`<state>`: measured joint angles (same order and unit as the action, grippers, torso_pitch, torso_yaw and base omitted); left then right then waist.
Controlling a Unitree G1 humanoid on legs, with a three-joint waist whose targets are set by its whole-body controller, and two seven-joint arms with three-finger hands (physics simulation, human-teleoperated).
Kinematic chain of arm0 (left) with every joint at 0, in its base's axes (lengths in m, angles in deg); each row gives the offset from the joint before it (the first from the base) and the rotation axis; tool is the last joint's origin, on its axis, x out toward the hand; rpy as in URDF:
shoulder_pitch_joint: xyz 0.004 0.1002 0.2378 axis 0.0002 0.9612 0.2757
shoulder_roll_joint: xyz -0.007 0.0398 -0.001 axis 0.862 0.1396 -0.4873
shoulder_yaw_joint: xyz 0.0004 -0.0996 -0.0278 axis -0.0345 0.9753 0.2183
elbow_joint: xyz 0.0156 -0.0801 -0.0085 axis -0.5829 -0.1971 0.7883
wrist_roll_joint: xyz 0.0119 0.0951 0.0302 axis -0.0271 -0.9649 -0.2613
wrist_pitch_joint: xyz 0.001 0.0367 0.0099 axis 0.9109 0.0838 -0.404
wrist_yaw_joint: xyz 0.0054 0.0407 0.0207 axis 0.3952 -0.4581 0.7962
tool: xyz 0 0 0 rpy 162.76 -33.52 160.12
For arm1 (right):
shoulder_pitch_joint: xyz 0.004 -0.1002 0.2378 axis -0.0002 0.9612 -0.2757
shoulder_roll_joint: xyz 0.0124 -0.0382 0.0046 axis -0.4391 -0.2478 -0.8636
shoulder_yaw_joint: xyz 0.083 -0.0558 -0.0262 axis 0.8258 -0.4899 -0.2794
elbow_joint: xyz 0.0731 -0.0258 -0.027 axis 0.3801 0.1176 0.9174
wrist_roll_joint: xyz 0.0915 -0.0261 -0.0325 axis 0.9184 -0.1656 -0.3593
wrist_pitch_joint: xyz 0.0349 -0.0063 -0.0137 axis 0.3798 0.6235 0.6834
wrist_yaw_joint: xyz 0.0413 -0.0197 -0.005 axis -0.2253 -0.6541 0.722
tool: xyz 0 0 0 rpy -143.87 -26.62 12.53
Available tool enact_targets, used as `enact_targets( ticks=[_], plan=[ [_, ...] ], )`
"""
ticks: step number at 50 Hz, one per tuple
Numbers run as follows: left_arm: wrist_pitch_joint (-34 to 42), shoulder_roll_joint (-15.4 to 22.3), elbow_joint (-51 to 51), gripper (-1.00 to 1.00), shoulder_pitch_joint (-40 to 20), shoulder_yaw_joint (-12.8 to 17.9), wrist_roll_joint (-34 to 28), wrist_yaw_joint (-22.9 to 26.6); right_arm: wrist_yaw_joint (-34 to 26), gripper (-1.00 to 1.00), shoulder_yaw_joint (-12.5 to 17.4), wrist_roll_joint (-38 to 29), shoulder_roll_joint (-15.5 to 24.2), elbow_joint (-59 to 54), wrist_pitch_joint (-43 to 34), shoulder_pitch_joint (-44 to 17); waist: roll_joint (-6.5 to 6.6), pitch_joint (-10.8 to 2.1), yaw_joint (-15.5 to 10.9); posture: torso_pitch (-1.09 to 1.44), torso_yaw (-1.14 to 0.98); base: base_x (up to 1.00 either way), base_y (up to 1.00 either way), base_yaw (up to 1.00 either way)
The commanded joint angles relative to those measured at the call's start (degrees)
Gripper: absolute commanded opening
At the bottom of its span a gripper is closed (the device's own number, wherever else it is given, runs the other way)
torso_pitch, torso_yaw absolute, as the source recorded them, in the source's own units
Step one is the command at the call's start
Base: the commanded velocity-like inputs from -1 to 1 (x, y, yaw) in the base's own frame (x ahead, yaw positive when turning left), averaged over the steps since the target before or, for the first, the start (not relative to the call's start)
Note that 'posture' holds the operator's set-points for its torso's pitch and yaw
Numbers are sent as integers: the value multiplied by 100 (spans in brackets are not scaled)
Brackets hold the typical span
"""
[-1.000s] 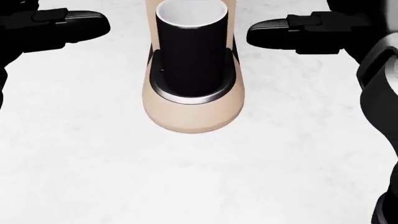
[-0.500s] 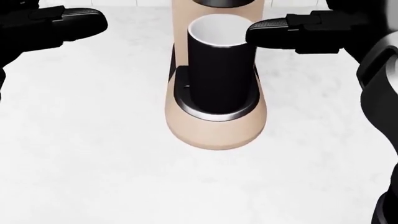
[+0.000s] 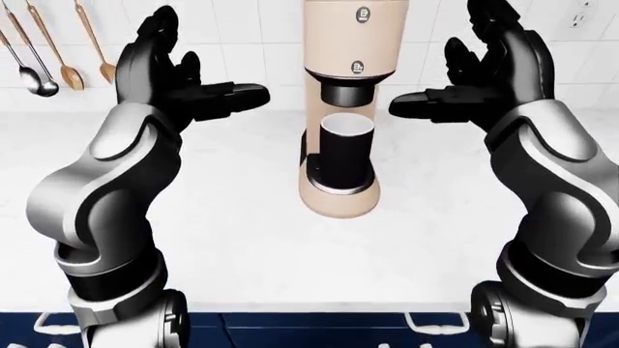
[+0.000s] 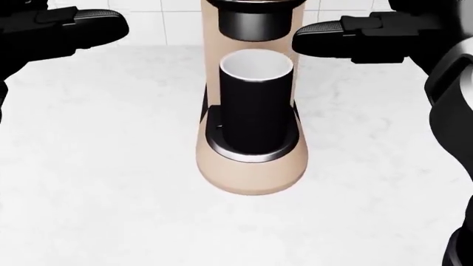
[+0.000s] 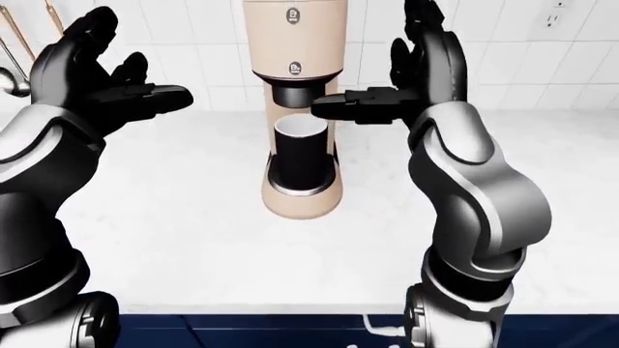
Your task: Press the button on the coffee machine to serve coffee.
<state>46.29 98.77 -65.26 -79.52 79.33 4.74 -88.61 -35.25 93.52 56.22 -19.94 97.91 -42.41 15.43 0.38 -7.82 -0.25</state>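
A beige coffee machine (image 3: 353,43) stands on the white counter (image 3: 232,239) at the view's centre. It has a round button (image 3: 358,67) above its black spout and another mark (image 3: 363,14) higher up. A black cup (image 3: 346,154) with a white inside stands on its drip base, also seen in the head view (image 4: 255,105). My left hand (image 3: 183,80) is open, raised left of the machine. My right hand (image 3: 474,80) is open, raised right of it, thumb pointing toward the spout. Neither touches the machine.
Spoons and ladles (image 3: 43,51) hang on the tiled wall at upper left. A wall outlet (image 3: 583,14) sits at upper right. The counter's near edge runs along the bottom, with dark blue cabinets (image 3: 319,330) below.
The head camera has tilted up: the machine and cup slid down the picture and the spout came into view. The hands keep their places in the frame.
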Motion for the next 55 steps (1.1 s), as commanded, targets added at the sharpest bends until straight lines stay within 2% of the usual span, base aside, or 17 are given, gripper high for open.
enact_targets(
  ticks=[1, 13, 21, 35, 44, 55],
  plan=[
    [-141, 61, 125, 100, -190, 49, 2, 5, -5, 100, 48, -18, 57, 82, 178, -173, 4, -120, 0, -28, 0, 0, 0, 0],
    [-162, 47, 135, 100, -187, 58, 28, 2, -7, 100, 55, 3, 60, 96, 177, -158, 1, -534, -21, -37, 0, 0, 0, 0],
    [-211, 64, 99, 100, -191, 49, 15, -12, 29, 100, 51, 46, 41, 136, 127, -202, -4, -721, -48, -40, 0, 0, 0, 0],
    [-214, 87, 91, 100, -196, 48, 4, -39, 254, 100, -30, 432, -120, 792, -639, -740, 1, -749, -73, -40, 0, 0, 0, 0],
    [-202, 87, 82, 100, -215, 58, -18, -21, 505, 100, -181, 796, -452, 1316, -1391, -1291, 27, -730, -71, -40, 0, 0, 0, 0],
    [-155, 74, 134, 100, -201, 65, 53, -17, 571, 100, -266, 1020, -663, 1473, -1643, -1435, 49, -745, -64, -42, 0, 0, 0, 0]
  ],
)
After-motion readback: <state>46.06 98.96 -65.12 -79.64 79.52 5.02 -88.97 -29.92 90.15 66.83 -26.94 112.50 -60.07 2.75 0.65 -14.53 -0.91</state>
